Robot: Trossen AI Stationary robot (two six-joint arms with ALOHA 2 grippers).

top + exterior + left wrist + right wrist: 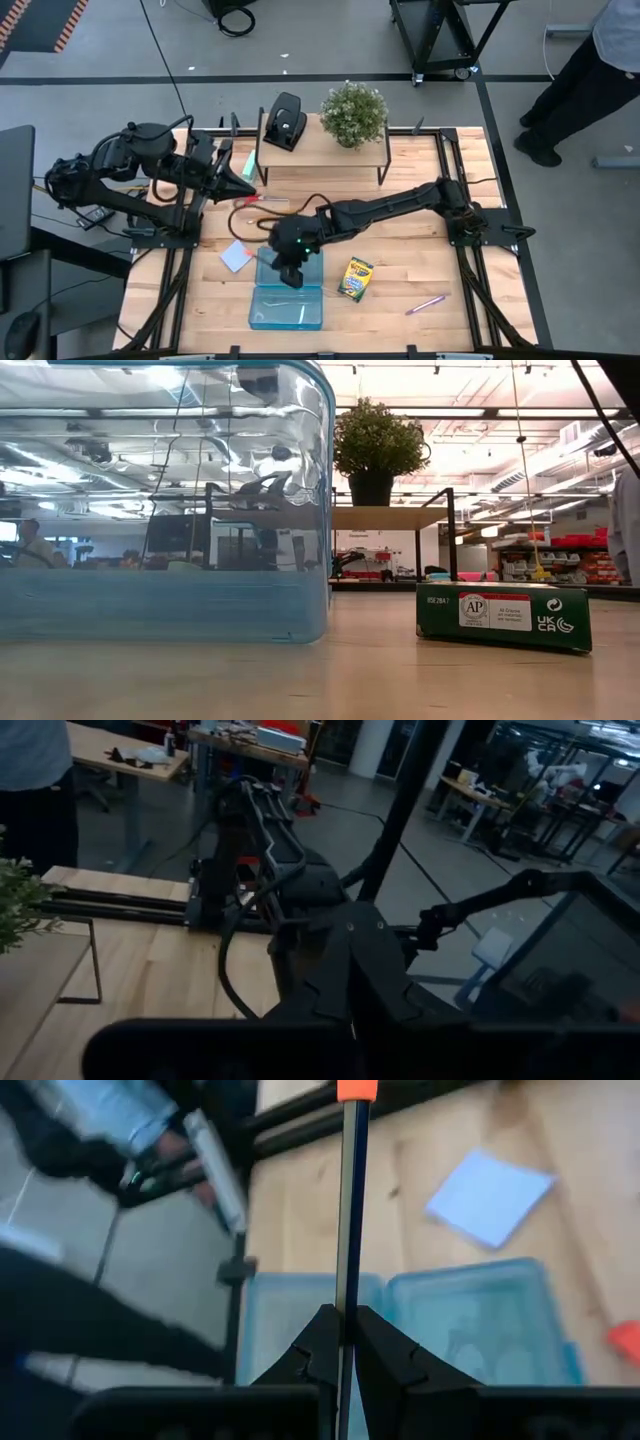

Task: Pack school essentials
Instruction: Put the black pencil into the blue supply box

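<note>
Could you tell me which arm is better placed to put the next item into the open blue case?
Right: its gripper holds the grey pencil above the blue case; the left gripper sits far off.

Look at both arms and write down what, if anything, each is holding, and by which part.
The right gripper holds a grey pencil, jaws shut on its shaft, the orange-tipped end pointing away, above the blue box. The left gripper holds nothing.

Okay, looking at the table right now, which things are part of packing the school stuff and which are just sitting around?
Part of the job:
- pencil, held in the right gripper over the blue case
- crayon box
- note pad
- pink-purple pen

Just lying about:
- hole punch on the small shelf
- potted plant
</note>
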